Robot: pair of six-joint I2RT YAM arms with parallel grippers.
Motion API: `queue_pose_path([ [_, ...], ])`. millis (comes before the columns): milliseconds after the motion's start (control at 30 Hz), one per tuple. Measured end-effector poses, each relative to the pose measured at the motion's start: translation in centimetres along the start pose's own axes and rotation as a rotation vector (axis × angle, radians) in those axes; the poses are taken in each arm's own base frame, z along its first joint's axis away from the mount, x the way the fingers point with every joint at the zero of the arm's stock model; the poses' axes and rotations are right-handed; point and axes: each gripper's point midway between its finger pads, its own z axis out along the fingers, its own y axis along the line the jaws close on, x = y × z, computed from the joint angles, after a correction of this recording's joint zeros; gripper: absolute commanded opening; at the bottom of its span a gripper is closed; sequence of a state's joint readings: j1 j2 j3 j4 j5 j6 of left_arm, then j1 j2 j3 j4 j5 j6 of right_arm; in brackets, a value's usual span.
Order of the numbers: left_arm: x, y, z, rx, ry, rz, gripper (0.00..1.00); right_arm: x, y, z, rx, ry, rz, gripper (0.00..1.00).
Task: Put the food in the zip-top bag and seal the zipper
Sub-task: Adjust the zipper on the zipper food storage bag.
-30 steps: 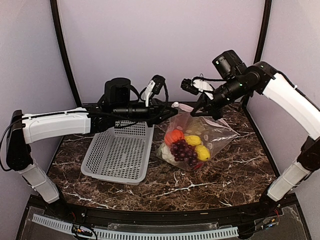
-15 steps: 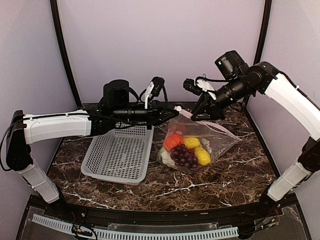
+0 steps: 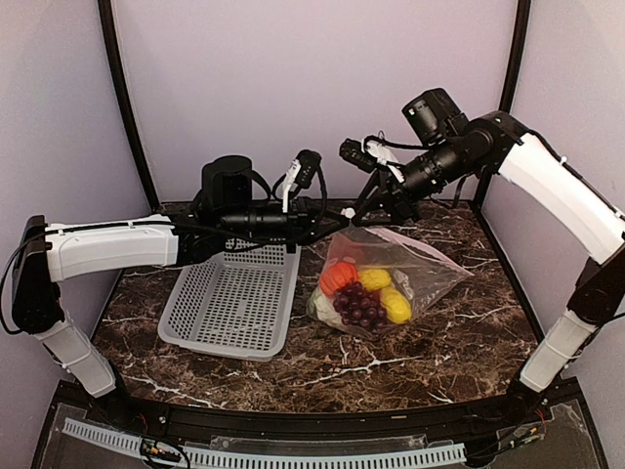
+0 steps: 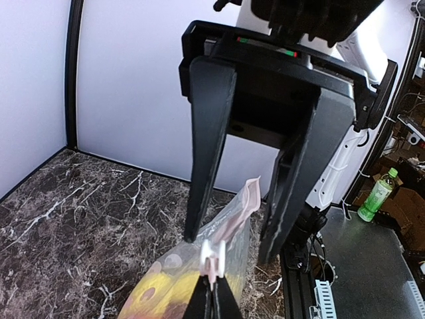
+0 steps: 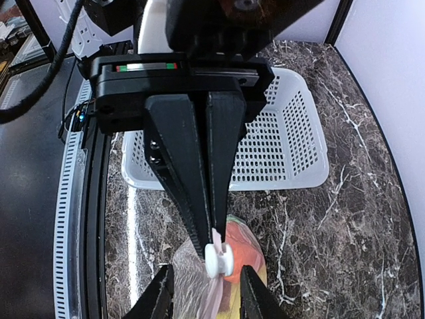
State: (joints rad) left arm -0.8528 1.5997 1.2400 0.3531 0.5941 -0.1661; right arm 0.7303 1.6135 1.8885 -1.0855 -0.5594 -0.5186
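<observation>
Fingers [image 5: 182, 173] of the left gripper [image 4: 213, 296] are pressed together on the zipper [image 4: 234, 211], right at its white slider [image 5: 218, 259], and hold that corner of the bag [image 3: 420, 269] up off the table [image 3: 439, 342]. Facing it, the right gripper [image 5: 206, 282] has its fingers spread, one on either side of the slider and touching neither it nor the strip. Inside the bag lies the food [image 3: 363, 290] — orange, yellow, purple grapes, a bit of white — and the bag slumps on the marble just right of the basket [image 3: 229, 303].
</observation>
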Motion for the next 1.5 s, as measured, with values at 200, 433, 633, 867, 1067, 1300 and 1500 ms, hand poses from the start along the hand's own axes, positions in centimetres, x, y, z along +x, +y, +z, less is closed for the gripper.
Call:
queue_pose_path([
  [200,0.1,-0.3,0.0,0.018,0.004,0.005,0.01,0.3,-0.3,0.6,-0.005,0.012,0.022,0.21],
  [433,0.2,-0.4,0.0,0.025,0.007,0.015,0.02,0.1,-0.3,0.7,-0.012,0.004,0.038,0.03],
  [633,0.3,-0.4,0.0,0.025,0.010,0.025,0.07,-0.2,-0.2,0.8,-0.021,-0.003,0.042,0.00],
  [867,0.3,-0.4,0.0,0.024,0.012,0.029,0.01,-0.2,-0.3,0.9,-0.024,-0.001,0.044,0.00],
  [1067,0.4,0.4,0.0,-0.020,0.009,0.026,0.01,0.1,-0.5,1.0,-0.010,0.010,0.046,0.00],
  [1300,1.2,1.5,0.1,-0.098,0.017,0.016,0.01,1.7,-1.4,1.1,0.018,0.023,0.060,0.00],
  [1500,1.4,2.5,-0.7,-0.175,0.012,0.015,0.01,5.3,-1.8,-0.8,0.069,0.064,0.104,0.00],
])
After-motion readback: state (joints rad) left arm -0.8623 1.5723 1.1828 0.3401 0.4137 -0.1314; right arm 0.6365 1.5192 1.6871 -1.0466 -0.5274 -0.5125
